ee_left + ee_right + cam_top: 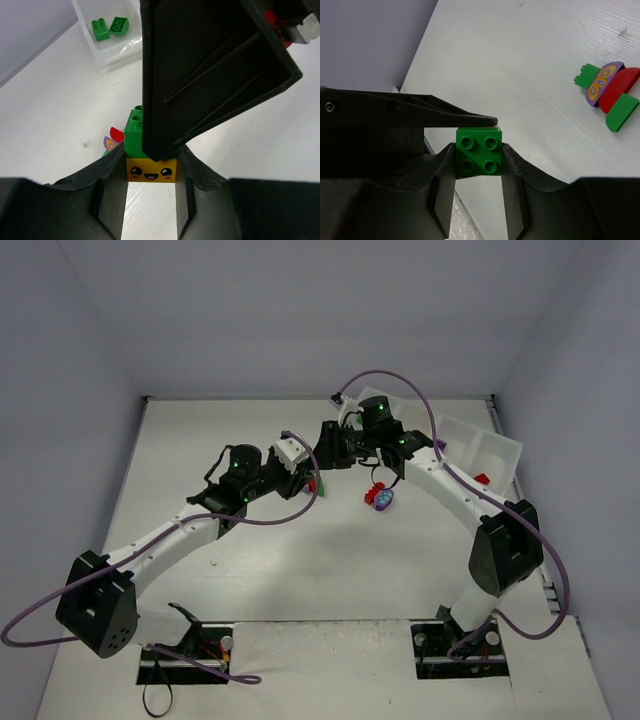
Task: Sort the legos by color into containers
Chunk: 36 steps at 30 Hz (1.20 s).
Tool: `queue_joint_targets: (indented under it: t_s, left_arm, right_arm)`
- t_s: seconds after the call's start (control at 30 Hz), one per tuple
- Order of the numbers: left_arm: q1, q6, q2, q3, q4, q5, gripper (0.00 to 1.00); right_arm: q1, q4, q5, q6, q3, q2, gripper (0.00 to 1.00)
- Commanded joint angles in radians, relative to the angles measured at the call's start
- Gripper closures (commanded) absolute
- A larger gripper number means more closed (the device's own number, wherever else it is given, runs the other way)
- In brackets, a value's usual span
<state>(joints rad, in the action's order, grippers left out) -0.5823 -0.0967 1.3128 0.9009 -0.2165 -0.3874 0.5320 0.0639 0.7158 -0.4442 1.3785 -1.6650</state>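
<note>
- A green four-stud brick (478, 151) sits stacked on a yellow brick (150, 171) with a smiling face printed on its side. The pair is held between the two arms, over the middle of the far half of the table (250, 570).
- The right gripper (478, 150) is clamped on the green brick, one finger against each side of it.
- The left gripper (151, 165) is clamped on the yellow face brick, with its fingers tight on both flanks. One black finger (210, 70) of the right gripper reaches down over the stack in the left wrist view.
- Whether the stack touches the tabletop cannot be told.
- Near the stack, a small cluster lies on the table: a purple butterfly piece (603, 84), a red arch (619, 89), a green curved piece (622, 113) and a small green brick (586, 76), all touching or just beside one another.
- A rounded purple piece with a pale top (385, 499) lies on the table below the right arm's forearm, with a red piece (372, 494) just beside it.
- The translucent white tray (117, 54) stands along the far right. One compartment holds two green bricks (100, 28) side by side, and another holds a red brick (482, 478).
</note>
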Motion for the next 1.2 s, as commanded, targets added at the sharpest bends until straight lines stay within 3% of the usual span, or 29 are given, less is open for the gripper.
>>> queue_joint_targets:
  t_s: [0.0, 0.47, 0.67, 1.0, 1.17]
  left_arm:
    - [-0.004, -0.003, -0.012, 0.026, -0.08, -0.008, 1.0]
    - [-0.004, 0.049, -0.053, -0.076, -0.043, 0.022, 1.0]
    - [-0.004, 0.058, -0.078, -0.091, -0.018, 0.032, 1.0]
    - [-0.005, 0.061, -0.115, -0.117, 0.019, 0.056, 1.0]
    - [-0.004, 0.066, -0.145, -0.115, 0.026, 0.058, 1.0]
  right_arm:
    - [0.006, -0.055, 0.019, 0.01, 0.044, 0.022, 1.0]
    - [-0.131, -0.055, -0.085, 0.059, 0.085, 0.073, 1.0]
    - [-0.165, -0.076, -0.263, 0.124, 0.109, 0.048, 1.0]
    - [-0.225, -0.092, -0.199, 0.125, 0.214, -0.015, 1.0]
    - [-0.236, -0.09, -0.285, 0.197, 0.244, -0.061, 1.0]
